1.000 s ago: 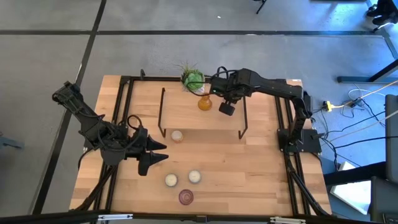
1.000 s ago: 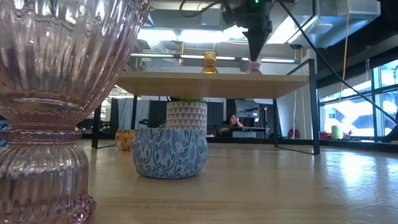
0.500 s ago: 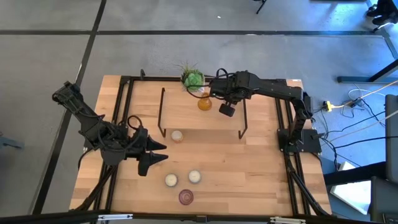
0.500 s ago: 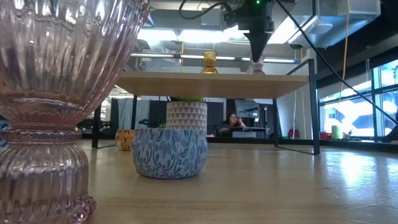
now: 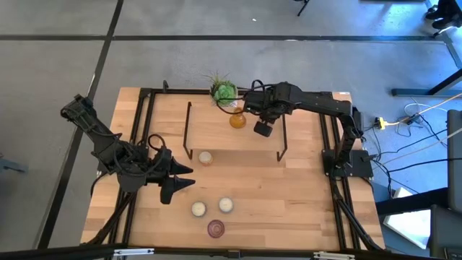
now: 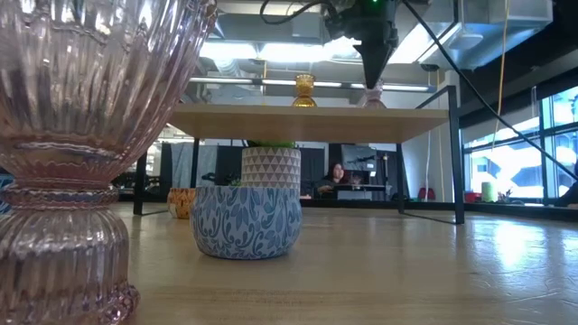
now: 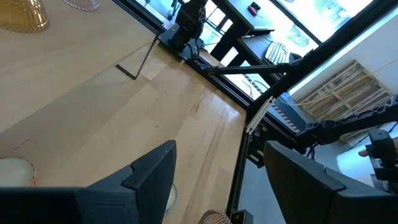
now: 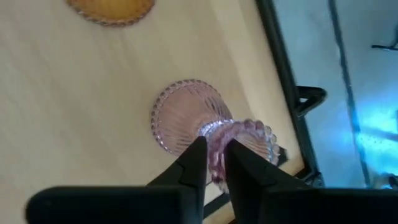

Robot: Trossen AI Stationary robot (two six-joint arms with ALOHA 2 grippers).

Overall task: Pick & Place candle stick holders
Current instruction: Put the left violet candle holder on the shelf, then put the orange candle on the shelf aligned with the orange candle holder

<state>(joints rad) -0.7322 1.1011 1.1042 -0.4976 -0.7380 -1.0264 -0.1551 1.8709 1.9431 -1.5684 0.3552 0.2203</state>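
My right gripper (image 5: 254,110) is above the raised wooden shelf (image 6: 307,122), starting to open around a pinkish-purple glass holder (image 8: 186,115) that stands on the shelf and shows below the fingers in the low view (image 6: 373,94). An amber glass holder (image 5: 237,120) stands on the shelf beside it. On the table below are three low round cream-topped holders (image 5: 206,157), (image 5: 198,209), (image 5: 226,205) and a second pink glass holder (image 5: 216,229). My left gripper (image 5: 170,182) is open and empty, high over the table's left part. My right gripper has the pink holder's beaded upper end (image 8: 217,157) between its two fingers (image 8: 193,163). The fingers come from above, pointing down. The holder is upright, with its ribbed foot (image 8: 177,118) on the shelf top.
A green spiky plant (image 5: 224,92) stands at the shelf's far edge, close to my right gripper. The shelf's black legs (image 5: 189,130) reach down to the table. Black frame rails (image 5: 144,123) run along the table's sides. A person (image 6: 339,176) sits far behind.
My right gripper has shifted slightly toward the table's right edge over the shelf, starting to open around the pink holder, which stays upright on the shelf top.
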